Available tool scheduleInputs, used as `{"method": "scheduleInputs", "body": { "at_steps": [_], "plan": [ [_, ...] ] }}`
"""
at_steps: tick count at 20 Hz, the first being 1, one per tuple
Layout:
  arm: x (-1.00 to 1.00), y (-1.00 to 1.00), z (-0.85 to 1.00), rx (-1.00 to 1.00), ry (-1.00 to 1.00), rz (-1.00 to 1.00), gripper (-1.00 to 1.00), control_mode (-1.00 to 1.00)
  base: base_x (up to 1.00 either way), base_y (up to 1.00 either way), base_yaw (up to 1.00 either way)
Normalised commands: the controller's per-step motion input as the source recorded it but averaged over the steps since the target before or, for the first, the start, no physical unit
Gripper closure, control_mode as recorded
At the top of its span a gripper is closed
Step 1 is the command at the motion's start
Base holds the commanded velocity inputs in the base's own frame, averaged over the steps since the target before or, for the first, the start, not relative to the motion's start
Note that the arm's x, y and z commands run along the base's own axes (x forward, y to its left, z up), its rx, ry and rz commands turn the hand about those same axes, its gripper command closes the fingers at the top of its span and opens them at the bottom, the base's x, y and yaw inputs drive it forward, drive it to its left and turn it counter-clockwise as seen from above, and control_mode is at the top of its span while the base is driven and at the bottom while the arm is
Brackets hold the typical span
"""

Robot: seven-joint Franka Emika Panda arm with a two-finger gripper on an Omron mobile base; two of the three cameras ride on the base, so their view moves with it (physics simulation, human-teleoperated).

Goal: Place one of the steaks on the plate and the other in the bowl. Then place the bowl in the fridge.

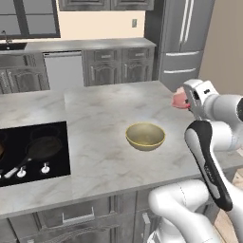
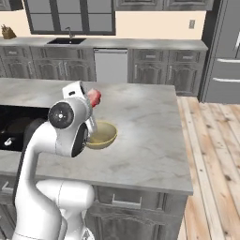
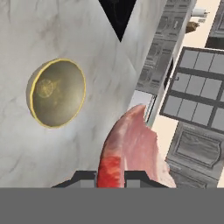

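Note:
My gripper hangs above the island counter, right of the bowl, shut on one pink-red steak. In the hand view the steak sticks out from between the two fingertips. The olive-yellow bowl sits upright with nothing in it on the marble counter, below and left of the held steak; the hand view has the bowl to the upper left. In the right base view, steak and bowl sit just behind my arm. The grey steel fridge stands shut at the back right. The plate and the other steak are out of view.
A black frying pan rests on the dark cooktop at the counter's left. The island counter ends just right of my arm, with wooden floor beyond. Grey cabinets and a sink line the back wall.

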Motion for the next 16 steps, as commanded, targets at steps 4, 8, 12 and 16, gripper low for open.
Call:
{"method": "scheduleInputs", "body": {
  "at_steps": [4, 8, 12, 16],
  "plan": [
    [0.34, 0.00, -0.03, 0.00, 0.15, 0.12, 1.00, -1.00, 0.00, 0.00, 0.00],
    [0.35, 0.00, -0.08, 0.00, 0.18, 0.13, 1.00, -1.00, 0.00, 0.00, 0.00],
    [0.27, 0.01, -0.33, 0.00, 0.19, 0.14, 1.00, -1.00, 0.00, 0.00, 0.00],
    [0.11, 0.17, -0.56, 0.00, 0.13, 0.15, 1.00, -1.00, 0.00, 0.00, 0.00]
  ]
}}
